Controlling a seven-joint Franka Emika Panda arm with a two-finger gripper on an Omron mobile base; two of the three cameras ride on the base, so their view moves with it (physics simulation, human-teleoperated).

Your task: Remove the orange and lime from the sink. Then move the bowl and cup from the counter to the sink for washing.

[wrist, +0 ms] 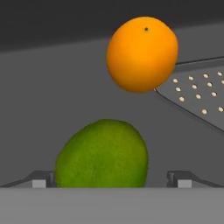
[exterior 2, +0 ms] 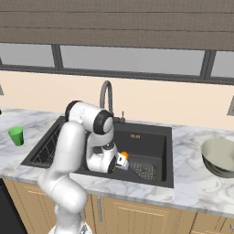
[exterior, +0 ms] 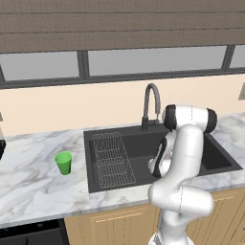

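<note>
Dark green oval lime (wrist: 103, 154) (smooth-skinned) lies near the bright orange (wrist: 142, 53).

A home kitchen is shown. A white, grey-veined marble-look counter (exterior: 33, 182) is set over light wood cabinets (exterior 2: 137, 215), with a nearly black rectangular sink (exterior: 143, 146) and a curved grey faucet (exterior: 150, 103) fitted below a wide window (exterior: 153, 60) with a lowered blind (exterior: 119, 24).
</note>
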